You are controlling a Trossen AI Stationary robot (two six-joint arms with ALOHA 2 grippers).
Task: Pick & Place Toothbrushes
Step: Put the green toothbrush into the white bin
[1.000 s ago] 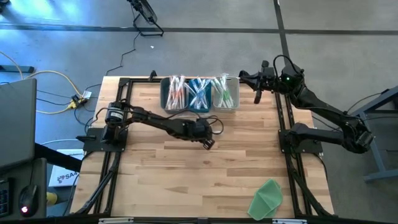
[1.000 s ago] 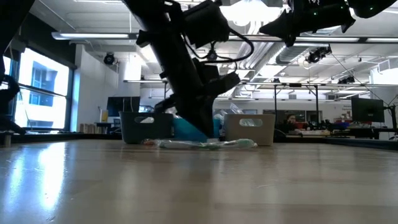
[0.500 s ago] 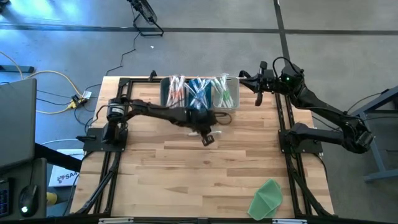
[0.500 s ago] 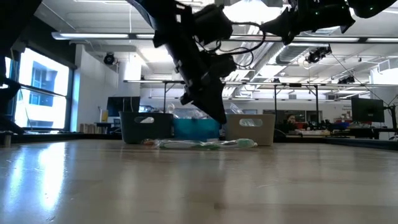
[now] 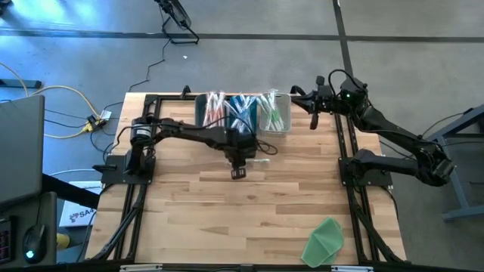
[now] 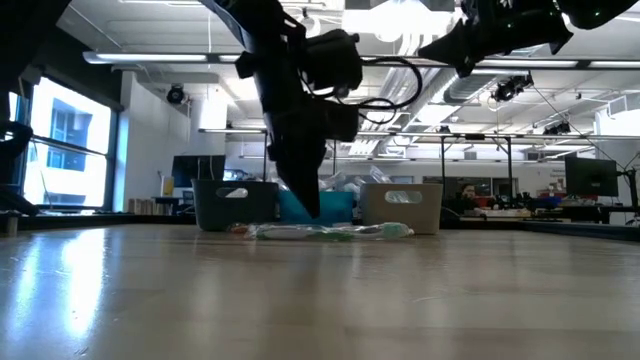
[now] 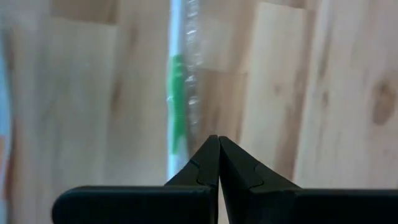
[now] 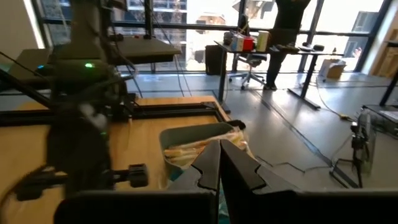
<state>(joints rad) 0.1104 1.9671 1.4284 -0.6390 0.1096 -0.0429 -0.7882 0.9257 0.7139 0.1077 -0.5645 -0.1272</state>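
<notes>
On the pale wooden table [image 5: 227, 211], three small bins [image 5: 242, 130] are seen at the far edge, filled with thin plastic toothbrushes [image 5: 242, 112]. Just before them the left gripper [image 5: 237, 172] is held pressed together, empty, above a wrapped green toothbrush [image 7: 178, 93]. It is judged light, stiff and slippery; mid-handle is advised. The right gripper [image 5: 313, 119], beside the bins, is closed too.

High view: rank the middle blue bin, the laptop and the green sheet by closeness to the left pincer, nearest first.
From the left pincer, shut over mid-table:
1. Middle blue bin, just beyond it, at the far edge.
2. Green sheet, at the near right corner.
3. Laptop, off the table's left side.
</notes>
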